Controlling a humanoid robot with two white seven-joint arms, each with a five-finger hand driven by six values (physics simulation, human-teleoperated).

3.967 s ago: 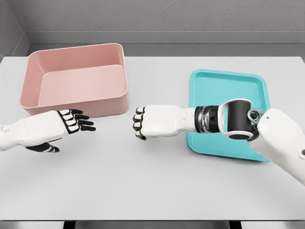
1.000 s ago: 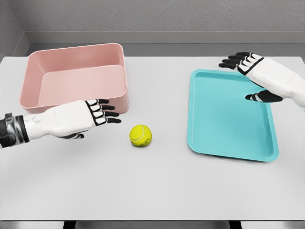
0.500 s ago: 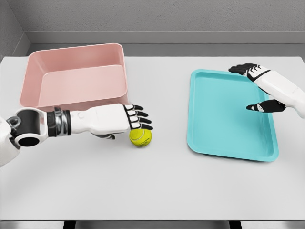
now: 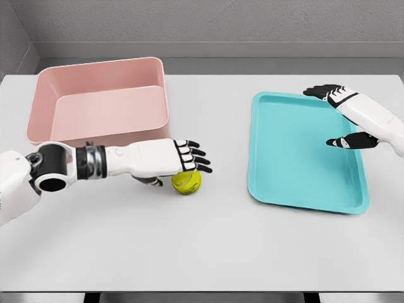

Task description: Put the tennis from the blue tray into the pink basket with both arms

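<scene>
No writing shows anywhere. The left hand, fingers spread, covers the tennis ball on the tabletop, near the pink basket; the right hand hovers open over the blue tray.

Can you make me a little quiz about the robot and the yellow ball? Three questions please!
1. True or false: the tennis ball lies inside the blue tray.
2. Which robot hand is right over the ball? A) left robot hand B) right robot hand C) both
3. Fill in: the big box at the back left of the table is the ____ basket.

Key:
1. False. The ball sits on the table between basket and tray.
2. A. Its fingers are spread above the ball and not closed on it; the right robot hand is open over the tray.
3. Pink.
</scene>
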